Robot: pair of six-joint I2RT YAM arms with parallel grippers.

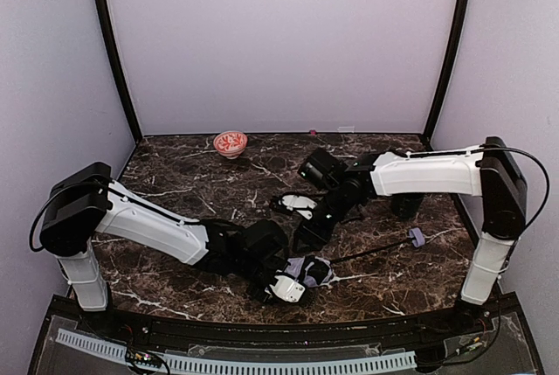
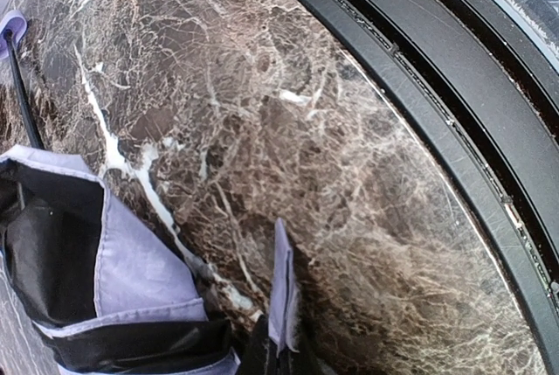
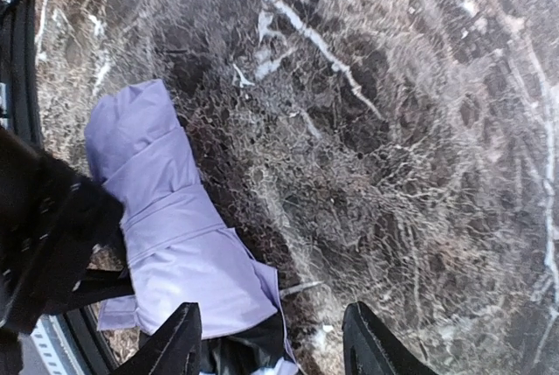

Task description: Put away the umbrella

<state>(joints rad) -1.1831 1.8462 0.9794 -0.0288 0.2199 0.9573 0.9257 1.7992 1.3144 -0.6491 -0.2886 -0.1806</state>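
The umbrella (image 1: 307,268) lies folded near the table's front middle, lavender outside and black inside. Its thin black shaft (image 1: 371,250) runs right to the small lavender handle (image 1: 417,237). My left gripper (image 1: 291,286) is at the fabric bundle. In the left wrist view it is shut (image 2: 281,353) on a narrow lavender flap (image 2: 281,283) of the umbrella, with the bundle (image 2: 131,266) to its left. My right gripper (image 1: 306,237) hovers just behind the bundle. Its fingers (image 3: 181,344) are open and empty above the lavender fabric (image 3: 175,235).
A red patterned bowl (image 1: 231,142) stands at the back left. A dark object (image 1: 405,206) sits partly hidden behind the right forearm. The black front rail (image 2: 454,130) runs close to the left gripper. The table is dark marble (image 1: 175,183).
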